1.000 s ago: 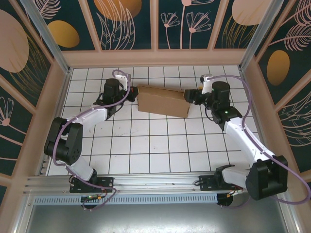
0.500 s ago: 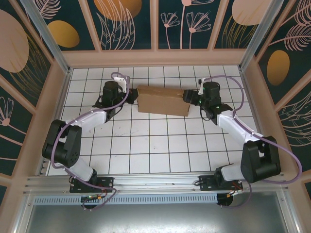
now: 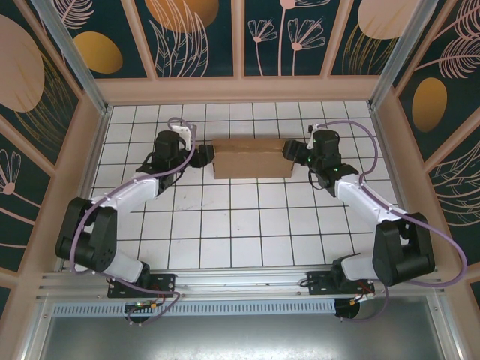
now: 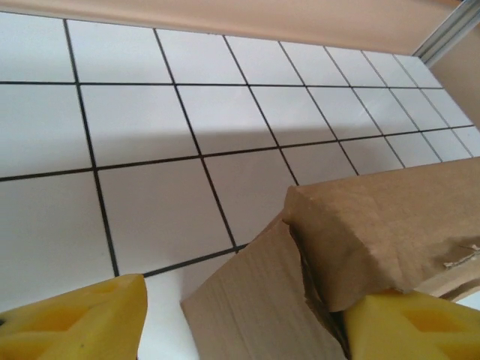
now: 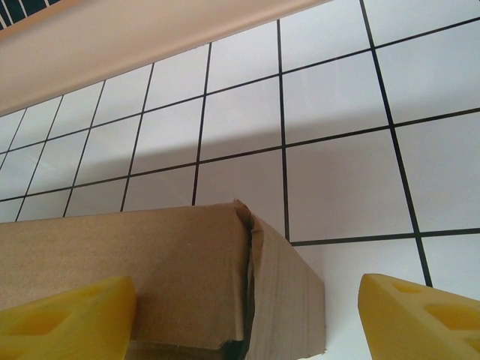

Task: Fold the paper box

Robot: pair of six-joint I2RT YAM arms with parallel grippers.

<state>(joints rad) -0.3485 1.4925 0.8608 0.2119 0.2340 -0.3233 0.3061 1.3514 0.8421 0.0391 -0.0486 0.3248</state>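
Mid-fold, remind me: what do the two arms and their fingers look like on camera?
Both match: the left arm and right arm have white link shells between bulky black joint housings, with a lilac cable looping along each. The left gripper's fingers and the right gripper's fingers are yellow wedge-shaped blocks with triangular recesses.

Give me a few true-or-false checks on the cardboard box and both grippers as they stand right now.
1. The cardboard mailer box lies on the tiled table between the left gripper and the right gripper. True.
2. The left gripper is clamped shut on the box. False: its yellow fingers stand apart, with bare tile between one finger and the cardboard.
3. The right gripper is open, with the box's end corner between its fingers. True.
4. The box is a flat unfolded sheet. False: it is folded up into a long box.
5. The box touches the far wall. False: tiles show between them.
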